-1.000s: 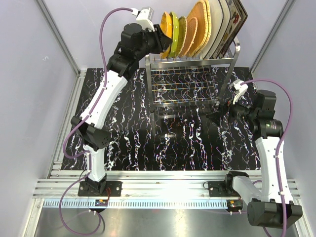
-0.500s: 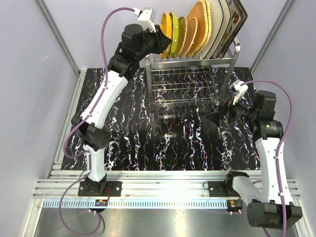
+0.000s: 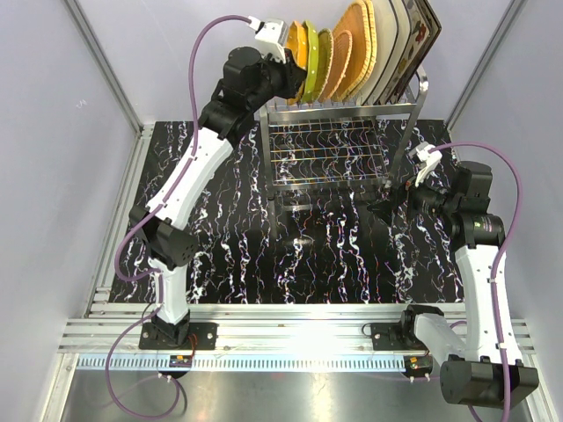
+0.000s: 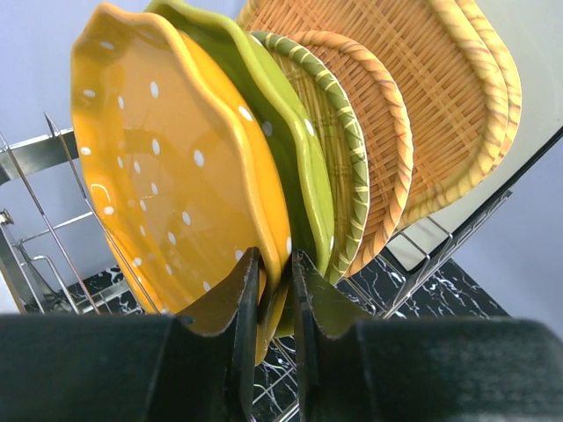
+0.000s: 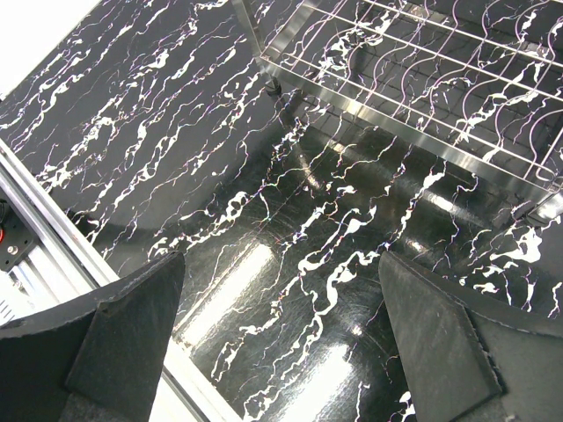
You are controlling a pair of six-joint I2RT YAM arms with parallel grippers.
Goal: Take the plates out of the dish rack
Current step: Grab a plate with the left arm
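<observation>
Orange with white dots, the leftmost plate (image 4: 167, 176) is standing on edge at the left end of the row in the rack (image 3: 339, 110), which is sitting at the far edge of the black marbled worktop (image 3: 229, 220). The left gripper (image 4: 271, 286) is reaching in from the rack's left side, high above the worktop, and is pinching that plate's lower rim. The left wrist view is showing one finger (image 4: 242, 325) against the plate's front face and the other against its back, with the rim filling the narrow gap. From above, the arm's black wrist is hiding this grip, and only the plate's upper part and a bit of its lower end are showing.

The left wrist view is also giving the neighbours up close: a green dotted plate (image 4: 290, 132) just behind the orange one, then a green-striped woven plate (image 4: 339, 132), a round woven plate (image 4: 387, 158) and a larger squarish woven plate (image 4: 449, 88). Only the top view is taking in all the rest of the row, the cream plates (image 3: 396, 40) and the patterned plate (image 3: 424, 35) at the right end.

The right gripper (image 5: 281, 264) is hovering well above the worktop near its right edge, just beside the rack's right leg, its fingers spread wide and holding nothing. Its wrist view is showing mostly worktop and the rack's grid shelf (image 5: 422, 79).
</observation>
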